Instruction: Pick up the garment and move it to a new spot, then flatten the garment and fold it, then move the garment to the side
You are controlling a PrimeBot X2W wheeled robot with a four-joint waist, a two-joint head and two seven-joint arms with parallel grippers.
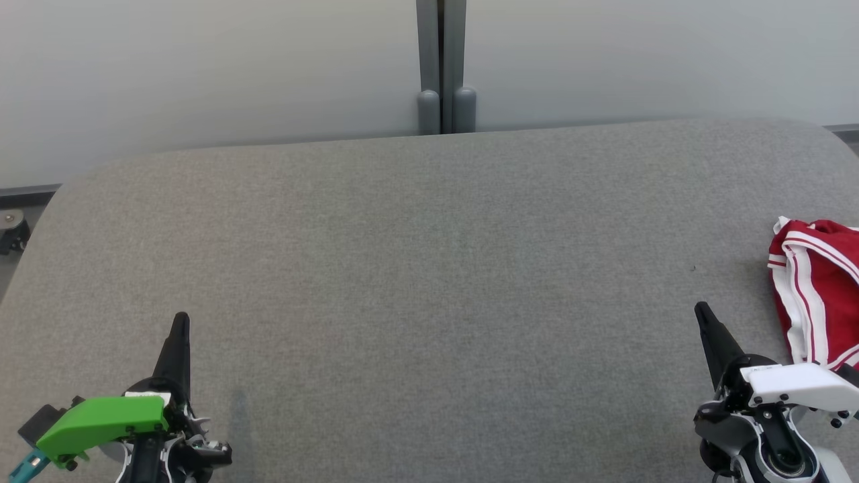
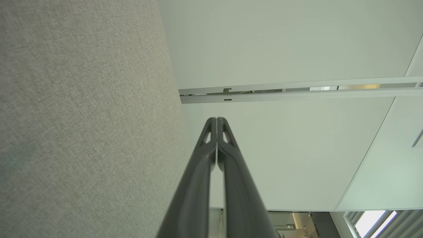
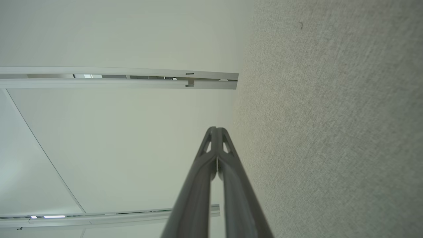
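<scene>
While both of my grippers sit low by the near edge of the grey felt surface (image 1: 429, 268), the garment (image 1: 815, 295) lies at the surface's right edge. It is a red piece with white stripes, bunched up and cut off by the frame, so I cannot tell its full shape or how far it reaches. My left gripper (image 1: 180, 319) is near the near-left corner, its two dark fingers pressed together into one point with nothing between them. My left wrist view shows the tips meeting, with the surface along one side and pale wall panels (image 2: 297, 39) beyond. My right gripper (image 1: 702, 308) is toward the near-right corner, also clenched on nothing, its tip near the garment but apart from it. The white wrist housing (image 1: 798, 386) overlaps the garment's near end. My fingers hover above the surface. Beyond the far edge stands a grey post (image 1: 441, 67), and a small caster (image 1: 13, 231) shows off the left edge, partly hidden.
</scene>
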